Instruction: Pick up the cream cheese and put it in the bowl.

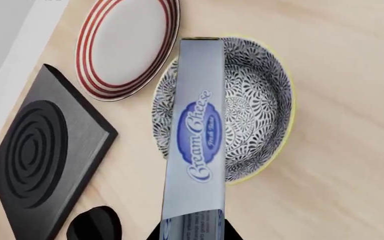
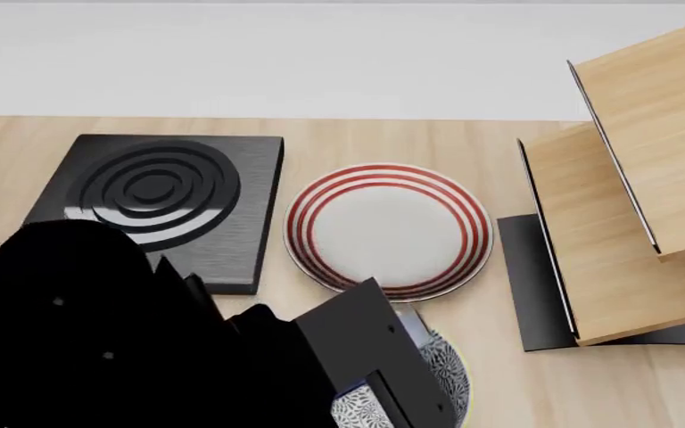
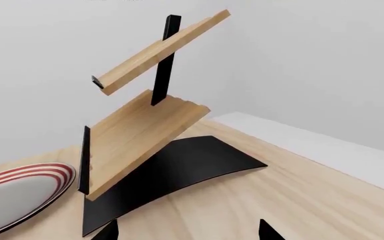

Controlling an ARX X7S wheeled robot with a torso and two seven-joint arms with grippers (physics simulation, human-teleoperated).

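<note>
The cream cheese [image 1: 195, 130] is a long silver-grey box with a blue oval label. My left gripper [image 1: 193, 234] is shut on its near end and holds it above the bowl [image 1: 262, 100], whose floral inside shows on both sides of the box. In the head view my left arm hides most of the bowl [image 2: 448, 374]; only a sliver of the box [image 2: 410, 326] shows. My right gripper [image 3: 188, 232] is open and empty over bare table near the wooden rack.
A white plate with red rings [image 2: 388, 227] lies just behind the bowl. A black burner block [image 2: 158, 201] lies to its left. A tilted wooden two-shelf rack [image 2: 628, 205] on a black base stands at the right.
</note>
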